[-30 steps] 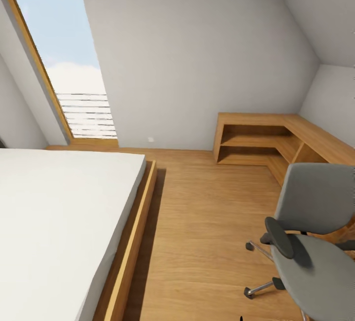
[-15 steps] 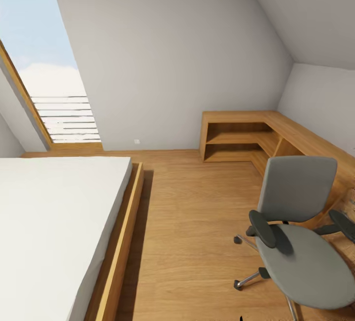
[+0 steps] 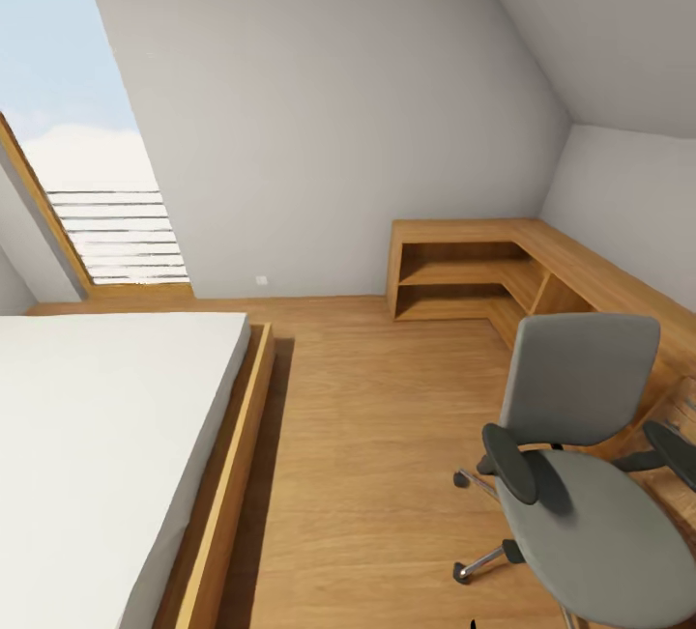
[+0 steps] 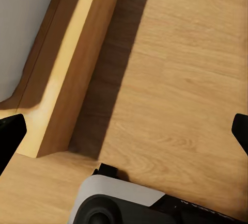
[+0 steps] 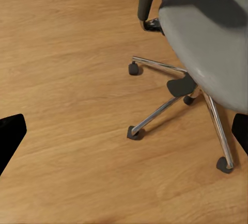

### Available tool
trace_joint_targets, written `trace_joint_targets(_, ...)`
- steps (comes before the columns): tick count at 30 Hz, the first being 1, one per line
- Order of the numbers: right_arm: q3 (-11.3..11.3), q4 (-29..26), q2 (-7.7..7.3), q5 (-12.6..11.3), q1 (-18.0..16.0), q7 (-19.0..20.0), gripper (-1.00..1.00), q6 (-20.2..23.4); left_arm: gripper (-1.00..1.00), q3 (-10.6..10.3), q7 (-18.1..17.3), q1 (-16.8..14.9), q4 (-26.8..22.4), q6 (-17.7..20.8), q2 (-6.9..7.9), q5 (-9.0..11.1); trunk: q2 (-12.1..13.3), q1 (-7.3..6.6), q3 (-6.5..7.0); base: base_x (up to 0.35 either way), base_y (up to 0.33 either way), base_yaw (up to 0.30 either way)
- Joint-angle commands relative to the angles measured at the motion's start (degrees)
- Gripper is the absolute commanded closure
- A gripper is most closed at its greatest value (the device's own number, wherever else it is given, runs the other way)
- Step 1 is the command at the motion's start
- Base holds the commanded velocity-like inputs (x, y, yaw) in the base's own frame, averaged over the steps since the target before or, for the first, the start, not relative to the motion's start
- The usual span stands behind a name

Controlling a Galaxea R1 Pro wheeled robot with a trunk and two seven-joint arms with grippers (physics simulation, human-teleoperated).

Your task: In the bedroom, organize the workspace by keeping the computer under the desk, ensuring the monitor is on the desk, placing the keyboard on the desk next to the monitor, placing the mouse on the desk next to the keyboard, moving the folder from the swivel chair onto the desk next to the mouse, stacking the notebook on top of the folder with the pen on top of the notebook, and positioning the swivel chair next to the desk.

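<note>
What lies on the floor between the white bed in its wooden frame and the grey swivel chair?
In the head view, only bare wooden floor lies between the white bed with wooden frame and the grey upholstered swivel chair.

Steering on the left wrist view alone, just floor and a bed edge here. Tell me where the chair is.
Observer: In the head view the chair stands on the floor ahead and to the right, its backrest toward a low wooden corner shelf.
Operator: Check the seat for the folder.
Observer: The part of the seat that shows is bare grey, with no folder on it.
Operator: Report the right gripper.
Observer: The right gripper is open above the floor, fingertips wide apart, and its camera looks onto the chair's chrome base.
</note>
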Motion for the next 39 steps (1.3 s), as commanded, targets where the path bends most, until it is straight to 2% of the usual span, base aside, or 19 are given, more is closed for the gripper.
trace_joint_targets(1,0.51,0.04,0.00,-0.26,-0.05,-0.33,-1.00,-0.13,-1.00,0.21,-0.09,-0.04,0.01,-0.15,-0.02,0.09,-0.11,0.03,-0.11,0.113,-0.009,-0.001)
trace_joint_targets(17,0.58,0.06,0.09,-0.26,-0.05,-0.31,-1.00,-0.13,-1.00,0.21,-0.15,-0.04,0.01,-0.16,0.03,0.16,-0.11,0.03,-0.11,0.260,-0.002,0.007)
trace_joint_targets(28,0.59,0.06,0.15,-0.26,-0.05,-0.34,-1.00,-0.13,-1.00,0.21,-0.15,-0.04,0.01,-0.16,0.03,0.16,-0.11,0.03,-0.11,0.060,0.000,0.184)
trace_joint_targets(39,0.52,0.06,0.02,-0.26,-0.05,-0.32,-1.00,-0.13,-1.00,0.21,-0.15,-0.04,0.01,-0.16,0.03,0.16,-0.11,0.03,-0.11,0.150,0.045,0.041)
